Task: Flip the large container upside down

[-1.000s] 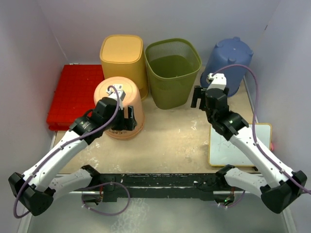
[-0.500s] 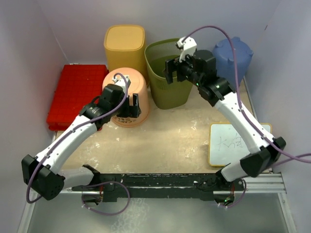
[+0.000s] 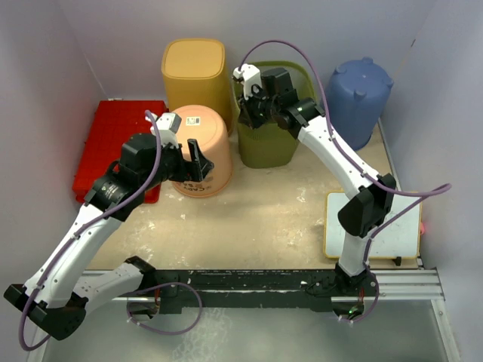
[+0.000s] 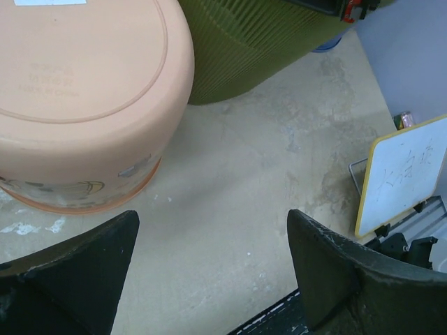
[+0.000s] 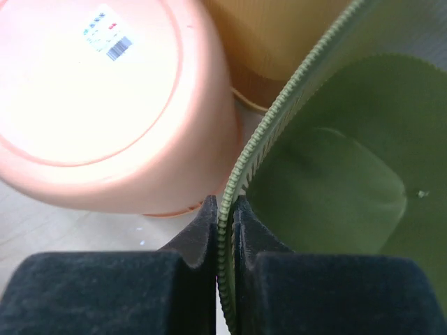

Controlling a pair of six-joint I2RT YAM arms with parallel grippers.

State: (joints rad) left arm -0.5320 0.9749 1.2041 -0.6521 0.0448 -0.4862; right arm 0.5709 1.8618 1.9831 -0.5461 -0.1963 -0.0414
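Observation:
The large container [image 3: 275,143] is an olive-green ribbed bin standing upright with its mouth up, at the back middle of the table. My right gripper [image 3: 251,107] reaches over its left rim and is shut on that rim. In the right wrist view the ribbed green edge [image 5: 230,188] is pinched between the two black fingers of the gripper [image 5: 223,209], with the bin's inside [image 5: 335,181] to the right. My left gripper [image 3: 198,162] hangs open beside the peach bin, empty; its wrist view shows bare table between the fingers of the gripper [image 4: 213,220] and the green wall [image 4: 244,42] beyond.
An upturned peach bin [image 3: 204,143] stands close against the green bin's left side. A yellow bin [image 3: 194,72] stands behind it, a blue bin [image 3: 361,94] at the back right. A red box [image 3: 117,143] lies left, a whiteboard [image 3: 400,226] front right.
My right arm has swung left across the green bin and its jaws have shut on the left rim. My left arm drew back a little, still open.

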